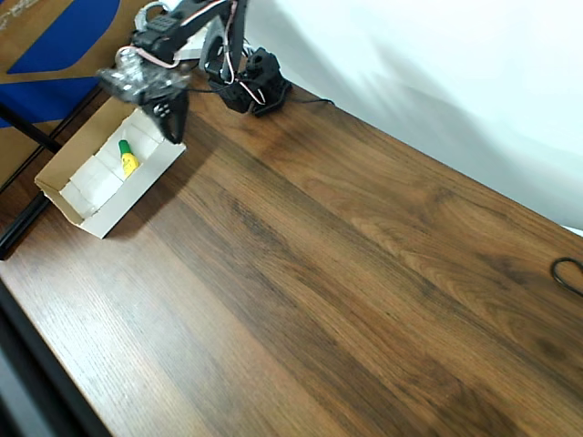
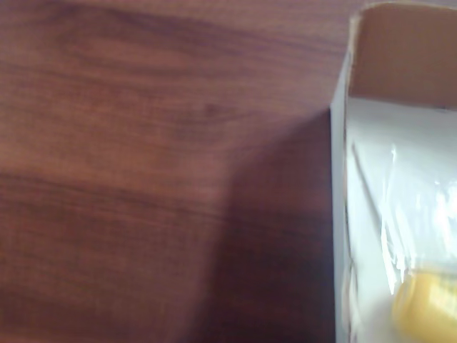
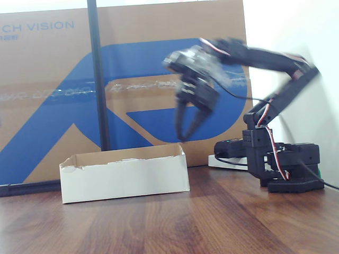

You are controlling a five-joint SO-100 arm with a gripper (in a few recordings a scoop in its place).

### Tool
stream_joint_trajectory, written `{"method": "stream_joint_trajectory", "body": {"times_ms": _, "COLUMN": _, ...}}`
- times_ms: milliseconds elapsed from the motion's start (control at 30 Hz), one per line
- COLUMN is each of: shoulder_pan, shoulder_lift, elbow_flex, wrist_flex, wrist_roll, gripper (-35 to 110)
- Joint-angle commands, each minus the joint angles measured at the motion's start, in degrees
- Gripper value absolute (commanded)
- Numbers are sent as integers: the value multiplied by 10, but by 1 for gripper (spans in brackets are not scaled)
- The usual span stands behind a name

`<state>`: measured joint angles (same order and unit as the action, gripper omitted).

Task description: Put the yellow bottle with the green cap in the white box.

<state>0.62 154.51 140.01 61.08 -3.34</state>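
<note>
A wide wood-grain surface [image 1: 346,273] runs bare across most of the overhead view, open to the right and front. Behind it in the fixed view stands a large brown cardboard panel [image 3: 47,79] printed in blue, with a dark upright pole [image 3: 98,74] in front of it. A white wall [image 1: 437,73] borders the surface's far side. The black arm [image 3: 275,69] reaches from its base [image 3: 288,164] at the back edge toward the white box [image 3: 124,177], which sits near the surface's left corner. The end effector [image 3: 188,123] hangs above the box's right end, its two fingers closed and holding nothing; its outline is motion-blurred. Inside the box, seen from overhead, the yellow bottle with the green cap [image 1: 127,158] lies on the white floor near the middle. The wrist view, soft in focus, catches the box's wall and a yellow blur cut off at the lower right corner. A black cable loop [image 1: 569,273] sits at the right edge.
</note>
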Motion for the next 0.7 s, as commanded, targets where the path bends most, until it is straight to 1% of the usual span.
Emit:
{"method": "stream_joint_trajectory", "body": {"times_ms": 0, "shoulder_pan": -4, "shoulder_lift": 92, "elbow_flex": 67, "wrist_flex": -24, "wrist_roll": -18, "gripper": 0}}
{"method": "stream_joint_trajectory", "body": {"times_ms": 267, "shoulder_pan": -11, "shoulder_lift": 269, "elbow_flex": 240, "wrist_flex": -56, "wrist_roll": -47, "gripper": 0}}
{"method": "stream_joint_trajectory", "body": {"times_ms": 667, "shoulder_pan": -3, "shoulder_lift": 433, "elbow_flex": 379, "wrist_flex": -33, "wrist_roll": -65, "gripper": 0}}
